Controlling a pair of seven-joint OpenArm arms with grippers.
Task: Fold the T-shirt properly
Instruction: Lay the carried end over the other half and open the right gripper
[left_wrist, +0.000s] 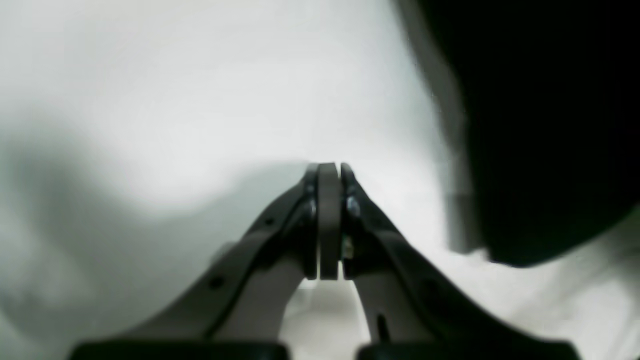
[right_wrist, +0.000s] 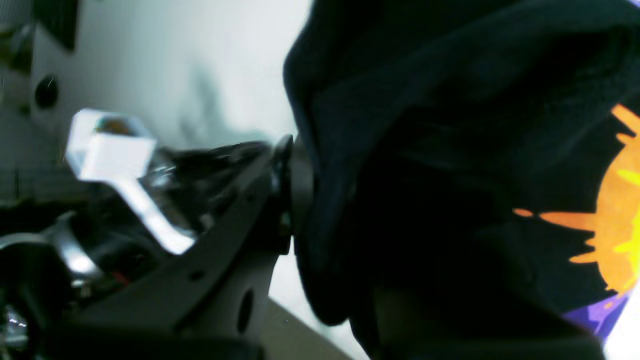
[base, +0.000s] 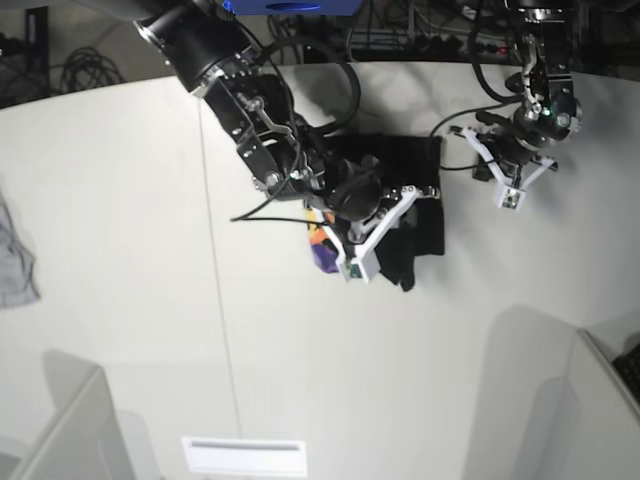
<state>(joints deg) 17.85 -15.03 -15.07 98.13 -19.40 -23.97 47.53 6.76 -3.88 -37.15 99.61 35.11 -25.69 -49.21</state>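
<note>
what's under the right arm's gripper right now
The black T-shirt, bunched on the white table, with some orange-purple print showing. The right gripper hides the cloth directly below.

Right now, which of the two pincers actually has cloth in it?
The right pincer, at the base view's left, is shut on a fold of the black T-shirt. The left pincer is shut on nothing, over bare white table beside the shirt.

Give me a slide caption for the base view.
Right gripper clamps the black T-shirt on the white table; left gripper hovers shut.
</note>
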